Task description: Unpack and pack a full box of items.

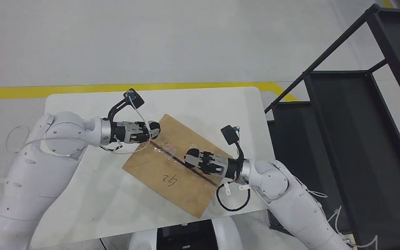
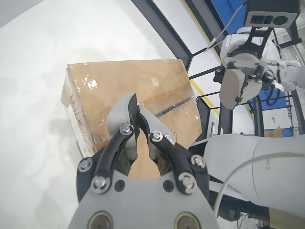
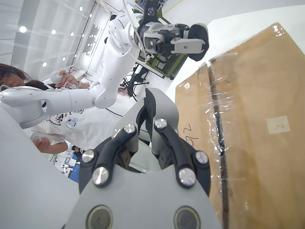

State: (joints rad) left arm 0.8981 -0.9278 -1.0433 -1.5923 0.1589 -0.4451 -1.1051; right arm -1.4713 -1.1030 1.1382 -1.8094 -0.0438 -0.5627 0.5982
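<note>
Flat on smooth white table [image 1: 206, 103], set diagonally: brown cardboard box [image 1: 178, 172], seam sealed with glossy, wrinkled clear tape [image 3: 215, 125]. Over its far-left end, left gripper [image 2: 137, 107]; over the seam, right gripper [image 3: 147, 101]; both jaws closed, empty. At right, just beside table, black metal rack [image 1: 337, 125].

Brightness: strong, even light across the white table [image 1: 206, 103].
Source: rows of round ceiling lamps [image 3: 23, 29] overhead.
Glare: white glints on the clear tape [image 2: 91, 83] across the cardboard box [image 2: 133, 77].
Shadows: soft and faint on the table beside the cardboard box.
Distortion: straight lines bow near the edges of both wrist views.
</note>
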